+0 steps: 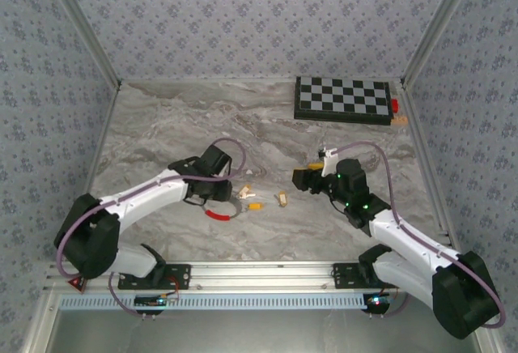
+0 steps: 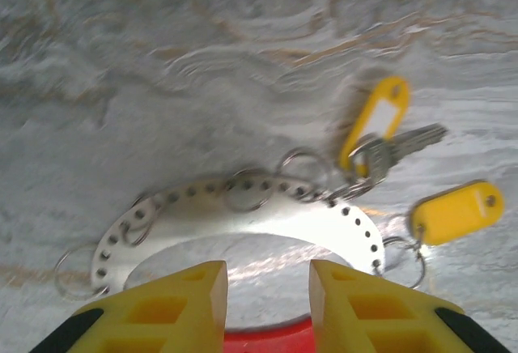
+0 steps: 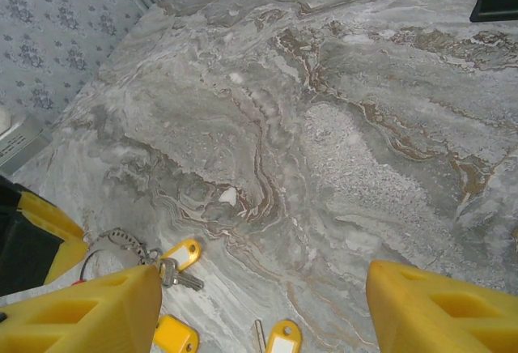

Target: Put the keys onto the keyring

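The keyring (image 2: pixel 243 207) lies flat on the marble, a grey metal arc with holes and a red part (image 2: pixel 267 341). My left gripper (image 2: pixel 267 268) hovers over it, open, its yellow fingers (image 2: pixel 162 308) standing either side of the ring's middle. A yellow-tagged key (image 2: pixel 374 122) and a second yellow tag (image 2: pixel 457 211) lie at the arc's right end, with small wire rings touching it. From above, the ring (image 1: pixel 218 214) sits under the left gripper (image 1: pixel 227 197). A yellow key (image 1: pixel 255 206) and an orange-tan key (image 1: pixel 282 199) lie to its right. My right gripper (image 1: pixel 298 180) is open beside them.
A folded chessboard (image 1: pixel 343 98) lies at the back right, with a small red piece (image 1: pixel 395 105) at its end. In the right wrist view, several yellow-tagged keys (image 3: pixel 182 253) lie low on the left between the wide-spread fingers (image 3: pixel 437 308). Walls close off three sides of the table.
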Controlling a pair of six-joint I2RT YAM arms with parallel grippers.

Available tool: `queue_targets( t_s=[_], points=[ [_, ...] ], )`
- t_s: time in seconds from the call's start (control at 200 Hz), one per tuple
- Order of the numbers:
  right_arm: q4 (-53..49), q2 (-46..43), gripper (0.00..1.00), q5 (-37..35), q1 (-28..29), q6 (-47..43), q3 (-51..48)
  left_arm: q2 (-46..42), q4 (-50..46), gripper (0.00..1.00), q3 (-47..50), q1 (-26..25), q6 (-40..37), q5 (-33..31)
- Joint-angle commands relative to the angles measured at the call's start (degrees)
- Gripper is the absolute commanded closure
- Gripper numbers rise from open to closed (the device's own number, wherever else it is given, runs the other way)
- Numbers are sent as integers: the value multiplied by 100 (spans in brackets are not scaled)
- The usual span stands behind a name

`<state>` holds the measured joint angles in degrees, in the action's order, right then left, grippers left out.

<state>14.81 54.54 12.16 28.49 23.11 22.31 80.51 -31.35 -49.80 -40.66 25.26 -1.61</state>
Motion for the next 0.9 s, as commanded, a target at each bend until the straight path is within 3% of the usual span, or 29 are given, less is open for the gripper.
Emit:
queue_targets(
  t_s=[0.0,0.51,0.895],
  points=[
    [113,35,31,-50,47,2,12,350,4,68,-330,-68,-431,29],
    [66,-84,31,-48,110,-15,22,1626,-265,69,-1021,-365,-918,-717],
    [57,-93,31,-78,144,-37,31,1513,-175,66,-994,-470,-1038,-635]
  ],
)
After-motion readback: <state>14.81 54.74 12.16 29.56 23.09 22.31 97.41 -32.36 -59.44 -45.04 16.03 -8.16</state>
